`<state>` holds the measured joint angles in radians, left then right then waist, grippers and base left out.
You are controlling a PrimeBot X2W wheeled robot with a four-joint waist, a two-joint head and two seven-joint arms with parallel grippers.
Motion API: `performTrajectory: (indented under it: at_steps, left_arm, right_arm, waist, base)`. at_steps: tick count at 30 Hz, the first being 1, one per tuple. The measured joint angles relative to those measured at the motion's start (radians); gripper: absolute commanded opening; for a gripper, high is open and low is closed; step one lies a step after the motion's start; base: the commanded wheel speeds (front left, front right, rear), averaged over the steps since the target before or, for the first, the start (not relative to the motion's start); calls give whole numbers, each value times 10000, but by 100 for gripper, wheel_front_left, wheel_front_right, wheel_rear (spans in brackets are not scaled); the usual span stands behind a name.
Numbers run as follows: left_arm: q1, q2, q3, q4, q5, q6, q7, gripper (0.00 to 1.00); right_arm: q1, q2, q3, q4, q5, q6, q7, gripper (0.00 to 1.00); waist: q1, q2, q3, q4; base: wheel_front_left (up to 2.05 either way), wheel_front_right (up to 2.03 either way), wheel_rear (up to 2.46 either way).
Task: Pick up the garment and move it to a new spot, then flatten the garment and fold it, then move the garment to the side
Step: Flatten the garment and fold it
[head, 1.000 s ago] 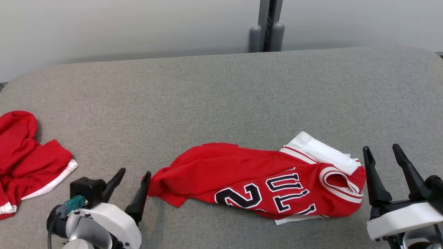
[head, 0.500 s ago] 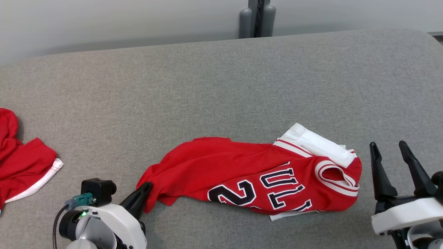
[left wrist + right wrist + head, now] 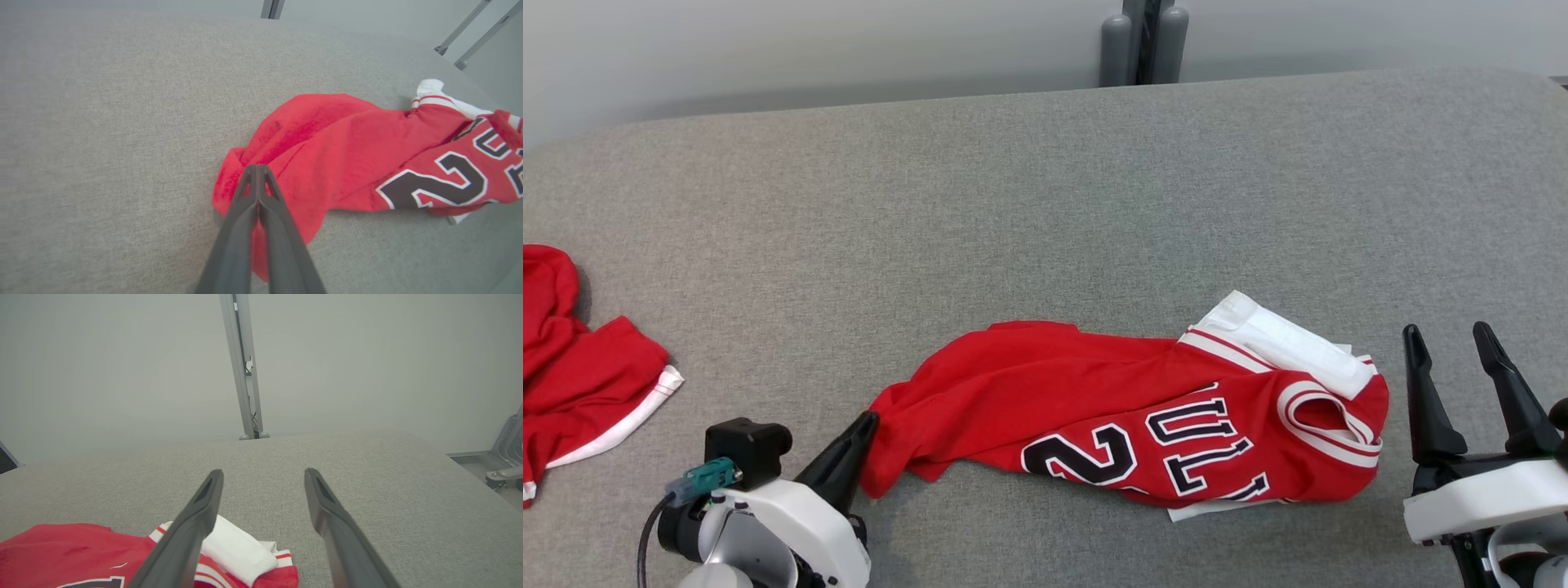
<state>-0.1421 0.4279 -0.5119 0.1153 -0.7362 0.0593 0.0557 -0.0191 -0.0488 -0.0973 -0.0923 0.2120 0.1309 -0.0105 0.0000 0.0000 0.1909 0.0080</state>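
Observation:
The garment point(image 3: 1094, 392) is a red jersey with white trim and dark lettering. It lies crumpled lengthwise near the front of the grey table point(image 3: 1013, 204). My left gripper point(image 3: 867, 420) is at its left end, shut on the red corner of the cloth. In the left wrist view the two fingers point(image 3: 257, 192) are pressed together over the bunched red edge of the garment point(image 3: 347, 139). My right gripper point(image 3: 1444, 329) stands open just right of the jersey's collar end, touching nothing. In the right wrist view the right gripper point(image 3: 263, 473) is spread above the table, with the garment point(image 3: 81, 547) at the lower left.
A second red garment with a white hem point(image 3: 580, 367) lies bunched at the table's left edge. A grey post point(image 3: 1143, 41) rises behind the far edge against a pale wall. Bare grey table stretches behind the jersey.
My left gripper has gone from open to shut on the jersey's left corner, and the cloth there has bunched toward it. The head camera has shifted slightly. The right gripper stays open.

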Motion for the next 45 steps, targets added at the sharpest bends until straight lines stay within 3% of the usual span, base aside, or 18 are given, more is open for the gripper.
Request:
performTrajectory:
  at_steps: [7,8,9,10,11,17,26,45]
  left_arm:
    - [-152,-56,378,-546,608,596,-1118,0]
    - [-203,-73,456,-662,665,685,-1267,9]
    - [-246,-86,514,-763,773,828,-1452,35]
    - [-266,-138,635,-905,936,1035,-1753,96]
    - [-276,-157,713,-1018,1032,1174,-1883,100]
    - [-57,-341,1106,-1624,1599,2079,-2729,100]
    - [999,-251,1202,-2305,2238,2690,-3035,100]
    - [1284,-155,974,-2109,2199,2665,-2847,100]
  right_arm:
    - [-25,0,19,-15,-17,0,-6,100]
    - [-29,0,27,-15,-21,0,-8,100]
    - [-35,0,31,-15,-42,0,-25,100]
    - [-46,0,29,-15,-77,0,-33,100]
    - [-67,0,48,-17,-98,0,-36,100]
    - [-44,-2,69,-8,-150,0,-46,100]
    - [420,0,224,-104,-293,0,13,100]
    - [859,-2,174,-662,-238,0,203,100]
  waist:
    - [0,0,-52,53]
    - [1,0,-68,60]
    - [0,0,-94,66]
    - [1,0,-126,72]
    - [0,0,-166,76]
    - [0,0,-504,121]
    - [0,0,-1045,212]
    - [0,0,-1222,236]
  base:
    - [0,0,0]
    - [0,0,0]
    - [0,0,0]
    - [0,0,0]
    - [0,0,0]
    - [0,0,0]
    - [0,0,0]
    - [0,0,0]
